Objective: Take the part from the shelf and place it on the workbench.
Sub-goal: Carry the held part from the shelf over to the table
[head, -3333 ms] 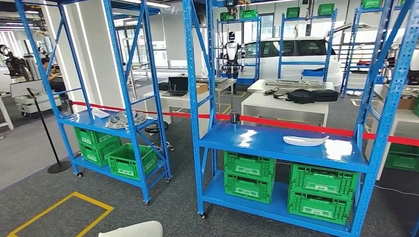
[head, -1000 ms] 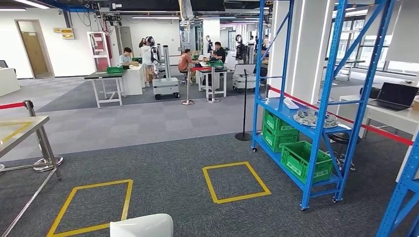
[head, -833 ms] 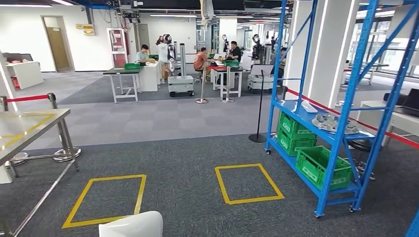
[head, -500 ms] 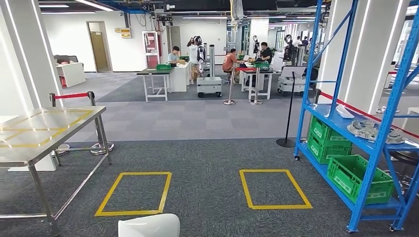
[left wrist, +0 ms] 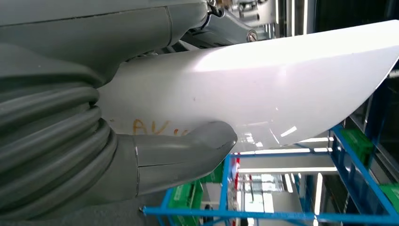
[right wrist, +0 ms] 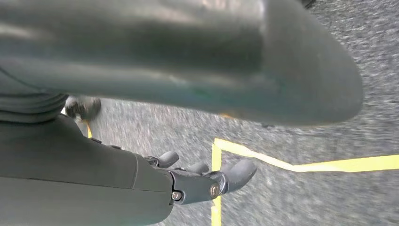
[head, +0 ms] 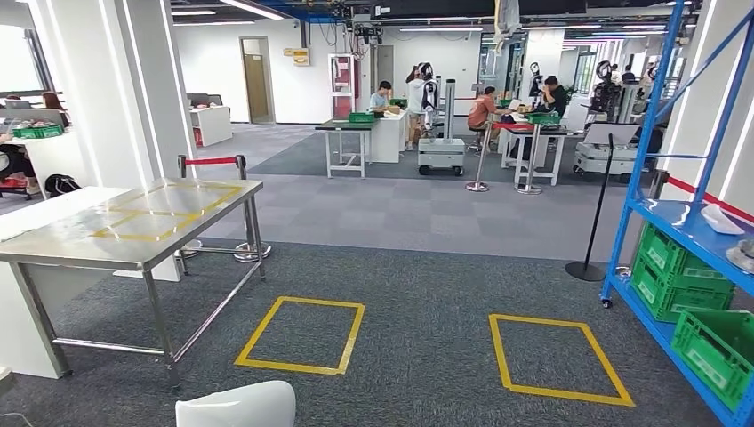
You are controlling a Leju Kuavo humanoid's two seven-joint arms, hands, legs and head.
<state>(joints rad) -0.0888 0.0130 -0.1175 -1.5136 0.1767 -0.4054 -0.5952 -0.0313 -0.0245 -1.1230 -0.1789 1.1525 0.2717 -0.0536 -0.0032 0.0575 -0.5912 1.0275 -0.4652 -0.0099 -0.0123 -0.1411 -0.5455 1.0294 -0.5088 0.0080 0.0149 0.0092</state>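
The white curved part (left wrist: 263, 94) lies in my left hand (left wrist: 70, 141), its thumb (left wrist: 188, 150) pressed against the underside near some orange lettering. In the head view the part's white end (head: 236, 405) pokes up at the bottom edge. The workbench (head: 53, 245), a steel table with yellow tape lines on its top, stands to the left and ahead. My right hand (right wrist: 188, 183) hangs over the grey carpet with its fingers (right wrist: 235, 172) loosely extended and nothing in them.
A blue shelf (head: 685, 227) with green crates (head: 716, 347) and another white part (head: 718, 219) stands at the right edge. Two yellow squares (head: 302, 334) mark the carpet ahead. A barrier post (head: 591, 213) stands near the shelf. People sit at tables (head: 356, 133) far back.
The camera has swung left: the blue shelf has slid to the right edge and the steel workbench has come into full view on the left. The part stays in my left hand.
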